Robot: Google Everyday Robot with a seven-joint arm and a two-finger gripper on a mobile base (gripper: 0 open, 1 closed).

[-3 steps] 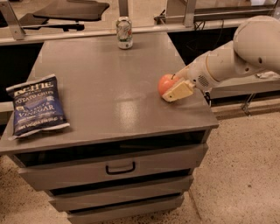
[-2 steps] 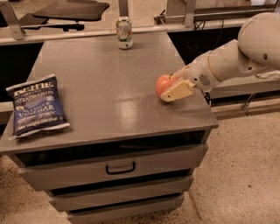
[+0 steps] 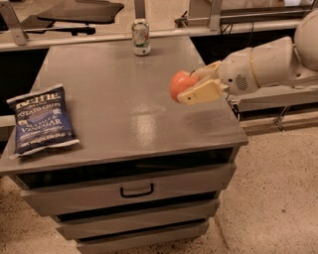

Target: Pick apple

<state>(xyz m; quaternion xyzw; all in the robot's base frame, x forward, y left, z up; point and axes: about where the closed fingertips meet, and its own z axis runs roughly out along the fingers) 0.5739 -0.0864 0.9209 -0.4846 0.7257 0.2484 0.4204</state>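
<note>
The apple (image 3: 180,83), orange-red and slightly shiny, sits pinched in the end effector (image 3: 189,85) over the right-hand part of the worktop (image 3: 124,99), near its right edge; it appears slightly raised off the surface. One cream finger (image 3: 201,93) presses against its lower side and the other lies behind its upper side, so the pair is clamped on the fruit. The white arm (image 3: 268,62) reaches in from the right, roughly level.

The worktop is a plain grey slab with a dull sheen, a pale reflection showing near its middle. A soda can (image 3: 141,37) stands upright at the far edge, well apart from the apple; a dark blue chip bag (image 3: 42,119) lies flat near the left edge. Below the slab the cabinet front carries stacked drawers, the top drawer (image 3: 129,191) with a dark handle.

The floor (image 3: 278,198) is speckled and beige; behind the cabinet run metal rails and dark tabletops (image 3: 82,10).
</note>
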